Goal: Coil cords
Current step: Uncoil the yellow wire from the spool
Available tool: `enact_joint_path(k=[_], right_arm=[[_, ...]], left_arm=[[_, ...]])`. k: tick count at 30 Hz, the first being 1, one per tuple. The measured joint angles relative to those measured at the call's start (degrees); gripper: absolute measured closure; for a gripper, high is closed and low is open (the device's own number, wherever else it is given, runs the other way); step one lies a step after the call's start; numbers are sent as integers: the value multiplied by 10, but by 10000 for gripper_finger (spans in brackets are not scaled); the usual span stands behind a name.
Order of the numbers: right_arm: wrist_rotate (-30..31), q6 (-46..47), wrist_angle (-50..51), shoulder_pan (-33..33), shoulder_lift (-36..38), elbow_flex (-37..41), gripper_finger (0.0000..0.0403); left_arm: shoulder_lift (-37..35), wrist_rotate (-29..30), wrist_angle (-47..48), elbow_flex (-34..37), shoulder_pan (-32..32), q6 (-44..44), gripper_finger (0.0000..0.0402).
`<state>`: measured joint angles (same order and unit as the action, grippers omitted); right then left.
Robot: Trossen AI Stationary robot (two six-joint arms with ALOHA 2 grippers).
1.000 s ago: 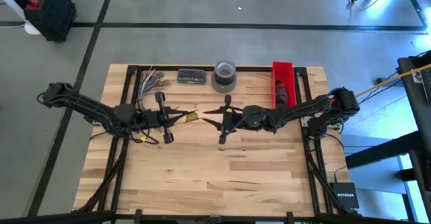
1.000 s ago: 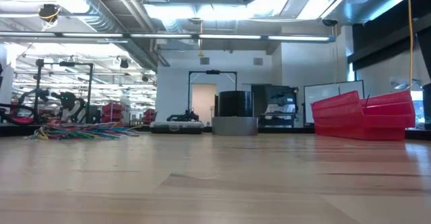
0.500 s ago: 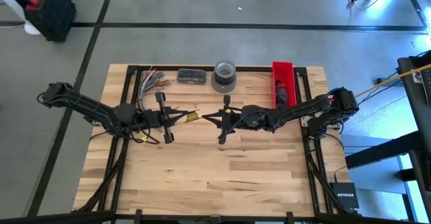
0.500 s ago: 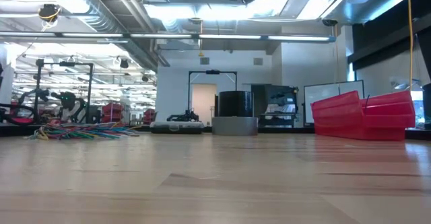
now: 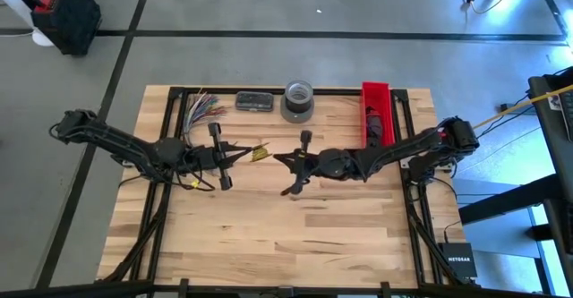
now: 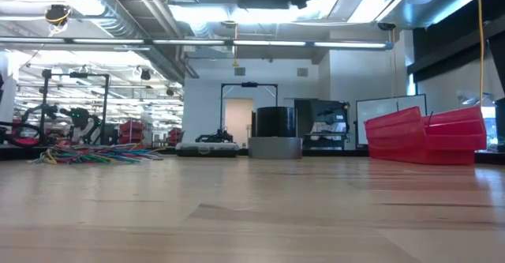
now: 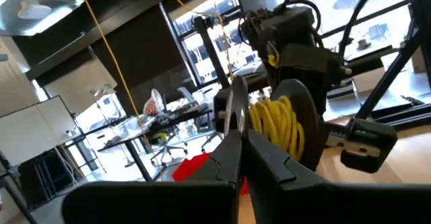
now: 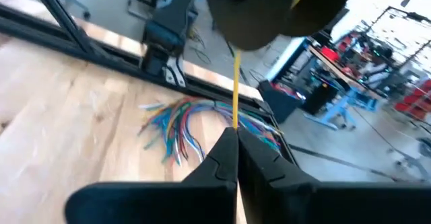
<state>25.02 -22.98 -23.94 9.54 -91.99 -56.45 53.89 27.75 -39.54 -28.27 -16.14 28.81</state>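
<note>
Above mid-table, left gripper on the spool's rim, right gripper pinched on yellow cord [image 5: 261, 153]: thin, light, floppy, likely best gripped near its loose end.

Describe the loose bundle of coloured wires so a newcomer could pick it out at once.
Start at the wooden table and go to its far edge, where a dark flat case, a grey tape roll and a red bin stand in a row. The bundle of coloured wires lies at that row's left end, fanned flat on the wood. Nothing else there is thin, loose and multicoloured.
</note>
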Motion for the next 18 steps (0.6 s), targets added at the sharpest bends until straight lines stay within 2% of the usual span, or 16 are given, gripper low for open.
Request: enact_joint_path(k=[8, 14, 18], right_arm=[[68, 4, 83, 29, 15, 4, 401], [41, 44, 110, 28, 12, 3, 401], [21, 77, 153, 28, 12, 3, 401]], left_arm=[[-3, -6, -17, -2, -1, -1, 390], [-2, -4, -4, -2, 0, -2, 389], [-3, -4, 38, -2, 6, -3, 389]])
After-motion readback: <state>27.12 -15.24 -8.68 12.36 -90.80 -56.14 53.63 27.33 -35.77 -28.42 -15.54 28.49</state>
